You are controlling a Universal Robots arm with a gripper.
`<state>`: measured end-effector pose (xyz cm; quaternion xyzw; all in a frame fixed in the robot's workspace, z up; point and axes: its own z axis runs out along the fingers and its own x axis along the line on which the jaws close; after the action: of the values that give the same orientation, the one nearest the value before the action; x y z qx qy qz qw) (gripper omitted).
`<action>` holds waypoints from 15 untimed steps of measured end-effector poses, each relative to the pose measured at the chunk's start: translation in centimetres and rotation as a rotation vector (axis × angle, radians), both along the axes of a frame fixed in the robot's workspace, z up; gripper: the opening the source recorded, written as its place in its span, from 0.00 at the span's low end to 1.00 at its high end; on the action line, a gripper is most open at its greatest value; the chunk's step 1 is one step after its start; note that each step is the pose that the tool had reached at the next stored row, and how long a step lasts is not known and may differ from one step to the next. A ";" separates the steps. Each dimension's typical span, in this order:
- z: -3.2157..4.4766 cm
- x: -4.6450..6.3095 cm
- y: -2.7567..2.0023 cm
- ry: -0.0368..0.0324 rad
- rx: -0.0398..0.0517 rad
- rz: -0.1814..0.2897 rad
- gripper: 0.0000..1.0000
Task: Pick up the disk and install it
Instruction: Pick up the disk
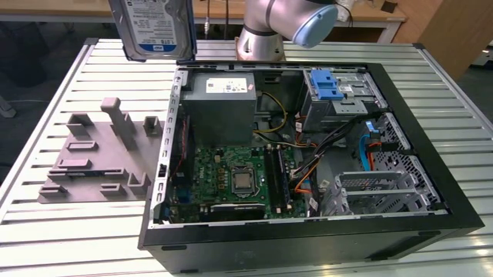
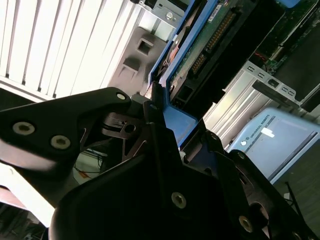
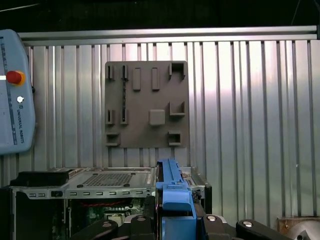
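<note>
The gripper holds the disk upright, its jaws clamped on the blue carrier frame, high above the slatted desk. It hangs beyond the open computer case's far corner, on the exterior view's left. The disk's top edge is cut off there. Bare slats ring the grey fixture plate beneath.

Printed labels mark the disk, the grey box and the pendant.

We count one disk, one robot arm, one open computer case, one grey fixture plate and one slatted bench.
</note>
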<state>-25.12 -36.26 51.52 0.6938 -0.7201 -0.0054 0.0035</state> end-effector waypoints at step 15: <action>0.00 3.1 -0.33 0.0001 -0.0002 0.000 0.36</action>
<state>-22.03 -36.59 51.52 0.6938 -0.7201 -0.0053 0.0036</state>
